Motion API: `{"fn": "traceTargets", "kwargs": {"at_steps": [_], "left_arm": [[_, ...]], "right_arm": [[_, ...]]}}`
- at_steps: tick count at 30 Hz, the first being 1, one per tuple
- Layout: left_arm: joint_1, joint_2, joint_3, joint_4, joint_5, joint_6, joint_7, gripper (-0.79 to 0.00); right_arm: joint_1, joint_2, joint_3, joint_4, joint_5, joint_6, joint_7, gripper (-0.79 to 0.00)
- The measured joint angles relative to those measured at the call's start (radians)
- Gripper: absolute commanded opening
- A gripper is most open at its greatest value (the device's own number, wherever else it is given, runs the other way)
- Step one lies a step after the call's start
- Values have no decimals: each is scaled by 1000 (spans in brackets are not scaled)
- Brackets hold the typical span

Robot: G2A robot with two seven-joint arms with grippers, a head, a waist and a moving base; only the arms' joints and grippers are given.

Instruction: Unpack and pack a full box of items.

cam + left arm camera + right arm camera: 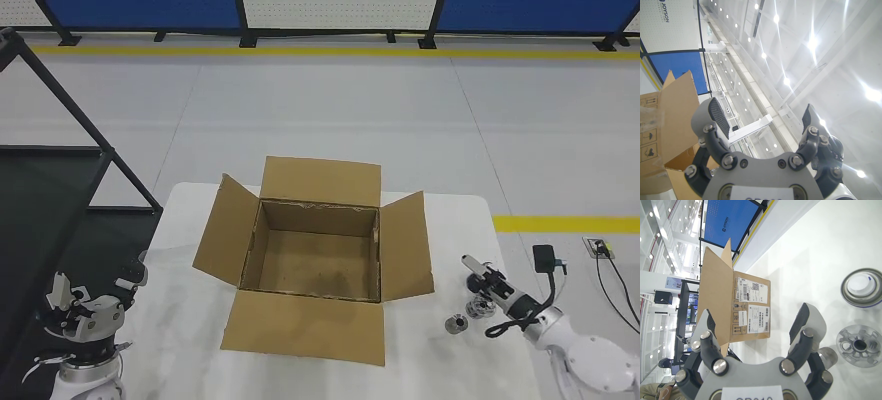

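Cardboard, one box [305, 325], flaps out, two metal parts [860, 345] beside it, both jaws spread

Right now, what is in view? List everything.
box: one, brown, open, empty, mid-table
table: one, white, under box
tin: one, silver with white centre, on table right of box
hub: one, grey metal, beside tin
stub: one, grey metal, partly hidden, near hub
rack: one, black, left of table
panels: two, blue, far back
left gripper: one, grey, open, left of box
right gripper: one, grey, open, by hub
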Motion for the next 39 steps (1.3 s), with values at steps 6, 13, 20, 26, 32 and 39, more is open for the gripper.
{"fn": "traceTargets", "kwargs": {"at_steps": [6, 13, 20, 26, 32, 39], "left_arm": [[0, 0, 0, 0, 0, 0, 0, 0], [0, 0, 0, 0, 0, 0, 0, 0], [0, 0, 0, 0, 0, 0, 0, 0], [0, 0, 0, 0, 0, 0, 0, 0], [0, 0, 0, 0, 0, 0, 0, 0], [0, 0, 0, 0, 0, 0, 0, 0]], "right_arm": [[-38, 8, 16, -32, 7, -9, 16, 0], [-117, 18, 52, -110, -13, -30, 35, 0], [-224, 27, 57, -228, -125, -4, 52, 0], [-240, 36, 35, -275, -247, 72, 89, 0], [-240, 36, 36, -274, -246, 70, 87, 0], [-223, 36, 13, -239, -267, 97, 72, 0]]}}
